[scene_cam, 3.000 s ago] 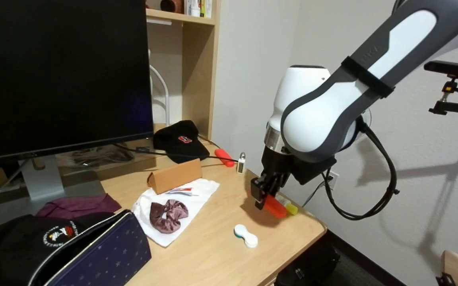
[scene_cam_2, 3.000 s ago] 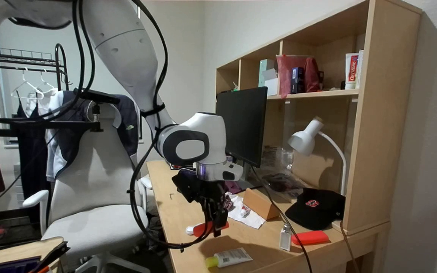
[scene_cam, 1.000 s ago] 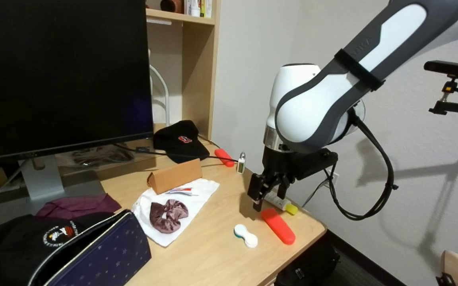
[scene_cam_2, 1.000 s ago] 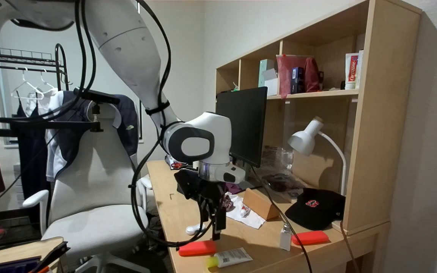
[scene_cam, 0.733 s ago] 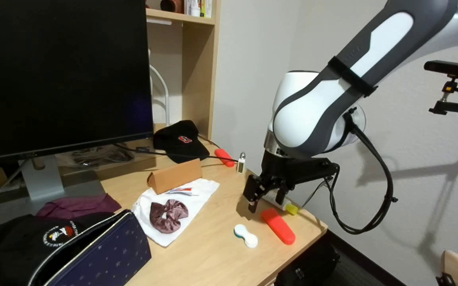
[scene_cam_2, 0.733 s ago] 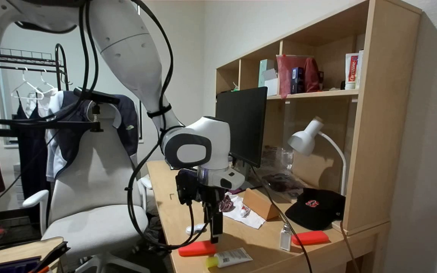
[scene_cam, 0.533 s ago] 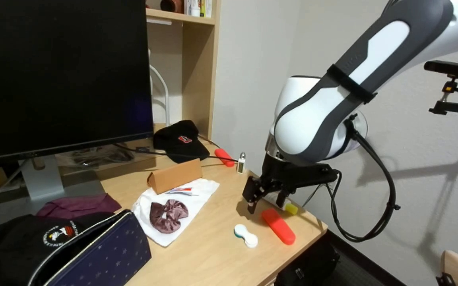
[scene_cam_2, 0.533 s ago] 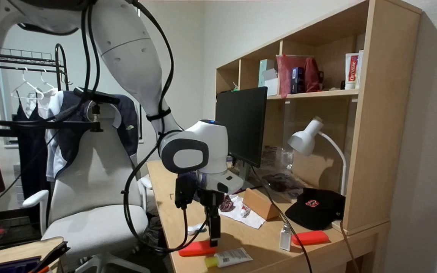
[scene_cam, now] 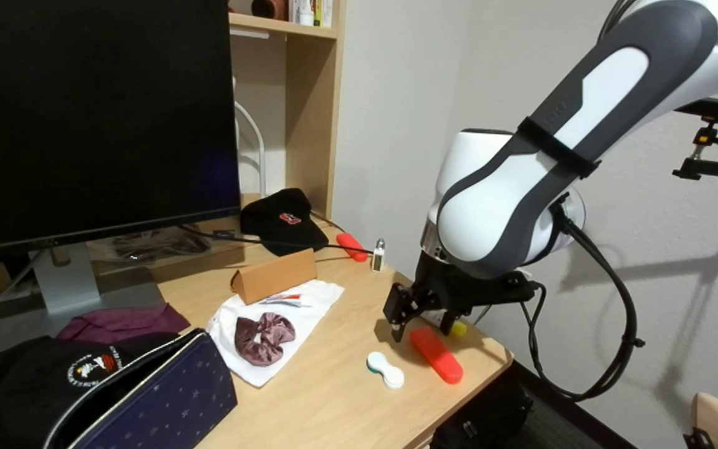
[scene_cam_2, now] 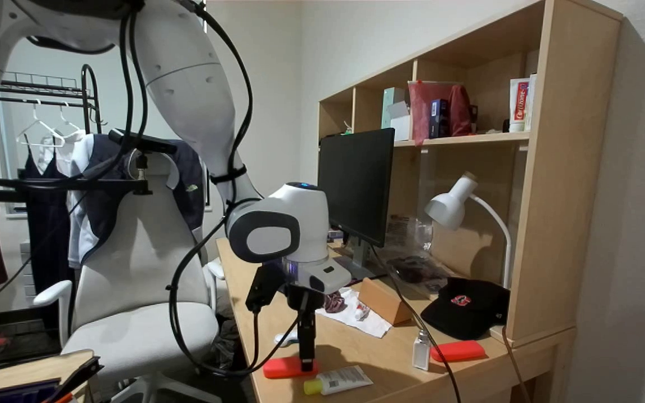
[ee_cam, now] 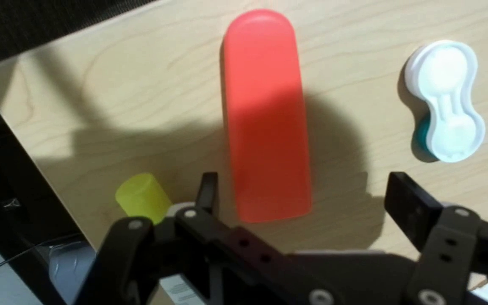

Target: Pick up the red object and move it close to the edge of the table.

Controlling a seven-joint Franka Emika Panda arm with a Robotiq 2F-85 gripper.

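The red object (ee_cam: 265,118), a plain bar with rounded corners, lies flat on the wooden table (ee_cam: 142,76), near its corner. It also shows in both exterior views, as the red bar (scene_cam: 437,355) and the red bar (scene_cam_2: 283,368). My gripper (ee_cam: 304,190) stands wide open over the bar's near end. In the wrist view one finger is left of the bar, close to it, and the other is right of it with a wider gap. Nothing is gripped. In an exterior view the gripper (scene_cam: 422,327) hangs low over the table; its exact height I cannot tell.
Beside the bar lies a white tube (scene_cam_2: 346,380) with a yellow cap (ee_cam: 142,197), partly under the gripper. A contact lens case (ee_cam: 443,101) lies on the opposite side. Farther back stand a small bottle (scene_cam_2: 421,350), another red bar (scene_cam_2: 461,351) and a black cap (scene_cam_2: 462,308).
Three seconds ago the red bar was between my fingers; since then it has come down nearer the table's edge and been let go. Over the last second the open gripper has lowered and turned.
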